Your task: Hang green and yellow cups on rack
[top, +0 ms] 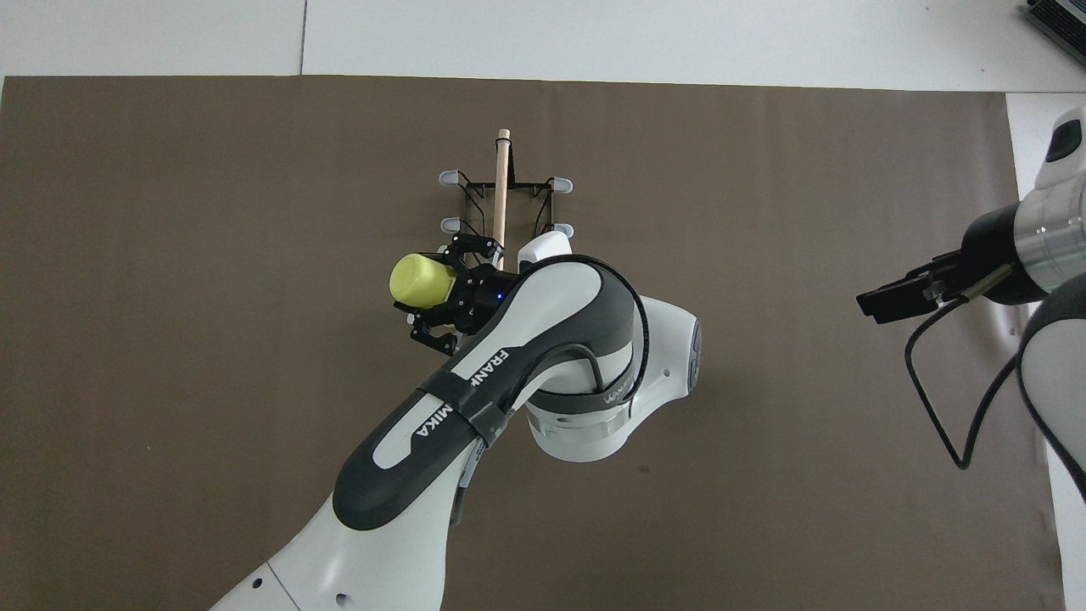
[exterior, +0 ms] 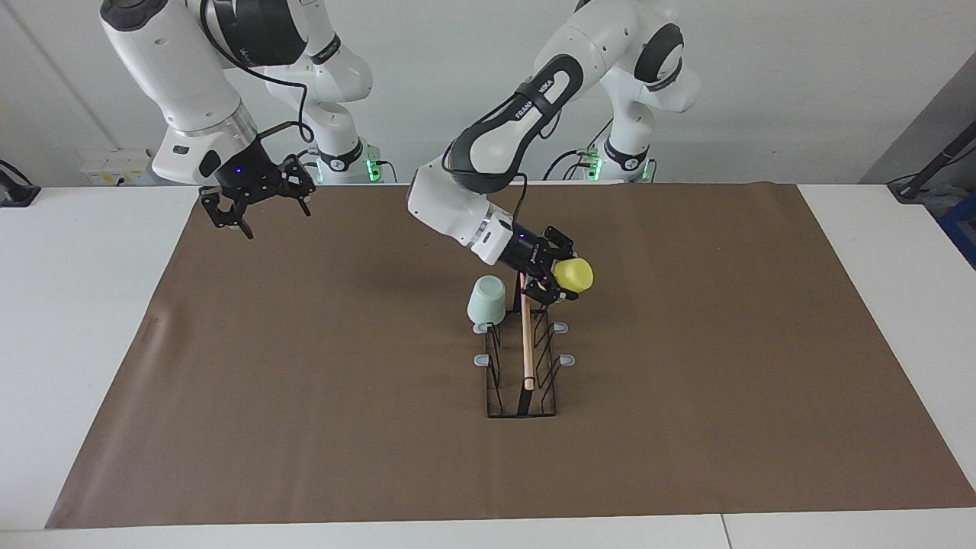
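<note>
The black wire rack (exterior: 526,358) with its wooden rod stands in the middle of the brown mat; it also shows in the overhead view (top: 501,187). The mint green cup (exterior: 486,300) hangs upside down on the rack's prong nearest the robots, on the right arm's side. In the overhead view only a pale edge of it (top: 543,248) shows past the left arm. My left gripper (exterior: 557,271) is shut on the yellow cup (exterior: 573,274), held on its side over the rack's near prong on the left arm's side, seen also from overhead (top: 422,281). My right gripper (exterior: 255,210) is open and empty, raised over the mat's corner.
The brown mat (exterior: 305,381) covers most of the white table. Four grey-tipped prongs (exterior: 566,359) on the rack's farther part are bare. The left arm's elbow (top: 594,382) hangs over the mat just nearer the robots than the rack.
</note>
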